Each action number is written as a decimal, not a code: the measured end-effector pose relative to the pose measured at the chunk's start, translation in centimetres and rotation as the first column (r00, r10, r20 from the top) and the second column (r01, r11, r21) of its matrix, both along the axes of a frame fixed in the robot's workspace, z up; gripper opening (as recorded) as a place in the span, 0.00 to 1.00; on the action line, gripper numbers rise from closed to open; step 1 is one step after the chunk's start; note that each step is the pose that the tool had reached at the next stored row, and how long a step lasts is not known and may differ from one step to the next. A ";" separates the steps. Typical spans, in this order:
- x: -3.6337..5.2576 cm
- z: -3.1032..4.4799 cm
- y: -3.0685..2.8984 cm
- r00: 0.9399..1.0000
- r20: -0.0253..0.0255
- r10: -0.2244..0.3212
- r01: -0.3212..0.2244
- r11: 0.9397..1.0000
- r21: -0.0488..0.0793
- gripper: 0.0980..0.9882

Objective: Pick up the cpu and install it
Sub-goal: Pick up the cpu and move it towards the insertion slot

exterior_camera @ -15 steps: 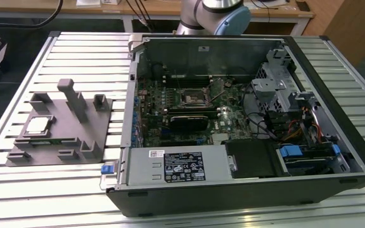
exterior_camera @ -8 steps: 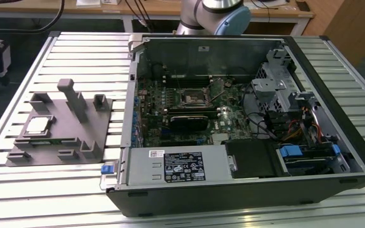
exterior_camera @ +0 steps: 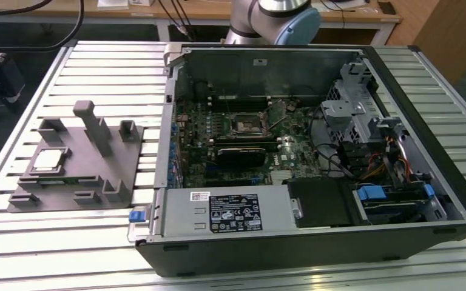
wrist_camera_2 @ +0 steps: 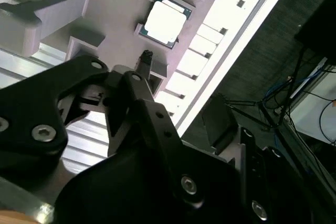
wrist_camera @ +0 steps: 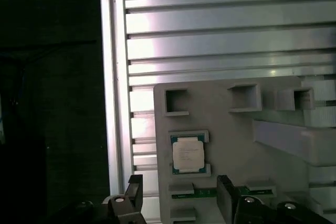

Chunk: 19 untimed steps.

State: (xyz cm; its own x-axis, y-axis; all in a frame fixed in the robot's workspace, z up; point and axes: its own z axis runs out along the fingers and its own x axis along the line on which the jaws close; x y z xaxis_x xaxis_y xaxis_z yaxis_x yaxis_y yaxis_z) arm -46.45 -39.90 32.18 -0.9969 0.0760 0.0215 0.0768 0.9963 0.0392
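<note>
At the exterior view's left, the cpu (exterior_camera: 47,160) is lying in a recess of the grey tray (exterior_camera: 79,168) on the slatted metal surface (exterior_camera: 95,60). In the first wrist view the pincer (wrist_camera: 179,195) is hanging near it with fingers apart, gripping nothing. Right of the tray, an open computer case (exterior_camera: 298,251) is lying on its side.

The cpu (exterior_camera: 47,160) lies on the tray (exterior_camera: 73,168) (exterior view's left of the case (exterior_camera: 298,251)).
</note>
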 end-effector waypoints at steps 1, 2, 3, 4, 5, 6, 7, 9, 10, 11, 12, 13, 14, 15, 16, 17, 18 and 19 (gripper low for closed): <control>0.02 -0.09 -0.02 1.000 -0.002 0.000 0.000 1.000 0.000 0.68; 0.05 -0.22 -0.05 1.000 -0.004 0.000 0.000 1.000 0.000 0.68; 0.06 -0.38 -0.09 1.000 -0.005 0.000 0.000 1.000 0.000 0.68; 0.08 -0.56 -0.12 1.000 -0.007 0.000 0.000 1.000 0.000 0.68; 0.10 -0.75 -0.15 1.000 -0.007 0.001 -0.001 1.000 0.000 0.68; 0.13 -0.93 -0.16 1.000 -0.007 0.001 -0.001 1.000 0.000 0.68; 0.17 -1.11 -0.18 1.000 -0.007 0.002 -0.002 1.000 0.000 0.68; 0.23 -1.47 -0.23 1.000 -0.007 0.002 -0.002 1.000 0.000 0.68; 0.26 -1.66 -0.23 1.000 -0.007 0.002 -0.002 1.000 0.001 0.68; 0.30 -1.82 -0.24 1.000 -0.007 0.003 -0.003 1.000 0.001 0.68; 0.33 -2.01 -0.24 1.000 -0.007 0.004 -0.004 1.000 0.001 0.68; 0.35 -2.19 -0.24 1.000 -0.007 0.005 -0.005 1.000 0.001 0.68; 0.36 -2.37 -0.25 1.000 -0.007 0.006 -0.006 1.000 0.001 0.68; 0.37 -2.55 -0.25 1.000 -0.007 0.006 -0.006 1.000 0.001 0.68; 0.37 -2.73 -0.25 1.000 -0.007 0.007 -0.007 1.000 0.001 0.68; 0.37 -2.90 -0.25 1.000 -0.007 0.008 -0.008 1.000 0.001 0.68; 0.39 -3.08 -0.25 1.000 -0.007 0.008 -0.008 1.000 0.001 0.68; 0.46 -3.28 -0.26 1.000 -0.007 0.009 -0.009 1.000 0.000 0.68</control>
